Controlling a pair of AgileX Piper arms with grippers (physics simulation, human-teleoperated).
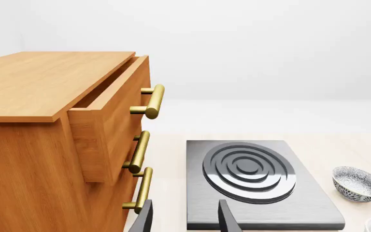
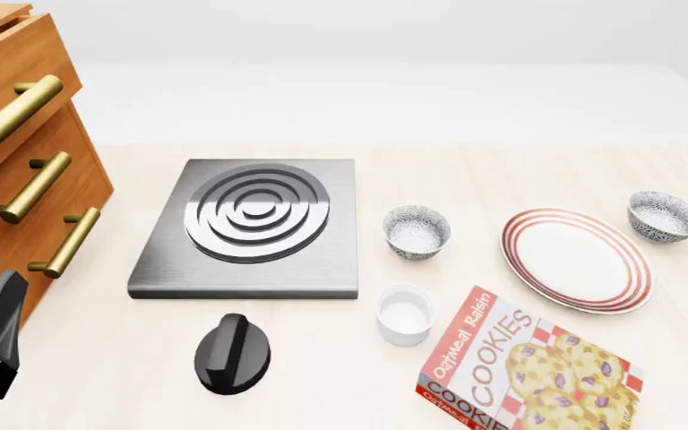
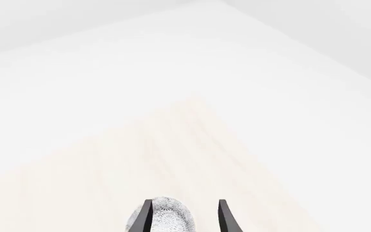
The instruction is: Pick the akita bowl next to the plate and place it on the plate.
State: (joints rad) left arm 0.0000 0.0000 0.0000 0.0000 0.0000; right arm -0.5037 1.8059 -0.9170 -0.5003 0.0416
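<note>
Take as the target the akita bowl (image 2: 665,216) resting on the bench (image 2: 320,394) just beside the right rim of the plate (image 2: 577,260), a little toward the plate's far side. Whether it touches the rim or clears it narrowly cannot be told. Do not confuse it with the look-alike bowl (image 2: 417,230) left of the plate, which stands clearly apart from the rim, nor with the white cup (image 2: 405,313) to the plate's near left.

Assign the pick to the right pincer (image 3: 184,218). In the front view it shows only as a dark part at the frame edge, right of the plate and beyond the target bowl. Confirm its state in the right wrist view: fingers spread, released, gripping nothing. In that view the speckled bowl appears low between the fingers, overlapped by one of them. Judge from this that the bowl lies ahead of and below the pincer, slightly off centre.

Disregard any long axis: round bowl, graspable at the rim from any side.

Leave the left pincer (image 1: 185,220) parked. It is also released and holding nothing, far left of the plate, facing the burner (image 2: 254,224) and the drawer cabinet (image 2: 21,152).

Expect the coming move to call for a descent onto the rim, then a short carry leftward onto the plate.
</note>
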